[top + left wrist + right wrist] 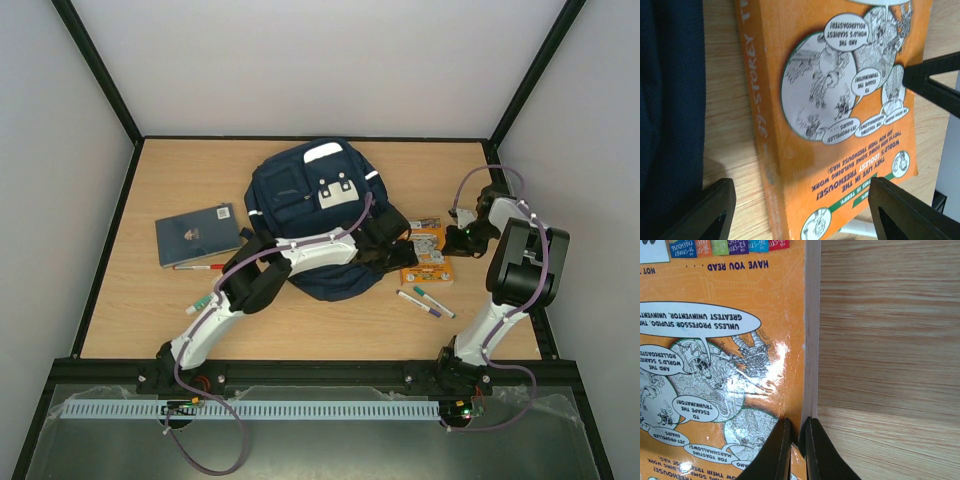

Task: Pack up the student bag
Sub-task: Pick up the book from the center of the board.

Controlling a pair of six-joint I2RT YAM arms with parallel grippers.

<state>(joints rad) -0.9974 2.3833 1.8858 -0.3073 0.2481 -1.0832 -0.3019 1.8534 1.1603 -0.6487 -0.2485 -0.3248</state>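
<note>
Pinching orange book (715,365), right hand (797,424); top view hides grip.

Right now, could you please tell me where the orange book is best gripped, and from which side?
Pinch the orange book by its long page edge, coming from the side away from the student bag. It lies flat, so only edges offer a bite, and its spine faces the bag. The right pincer sits at that edge.
</note>
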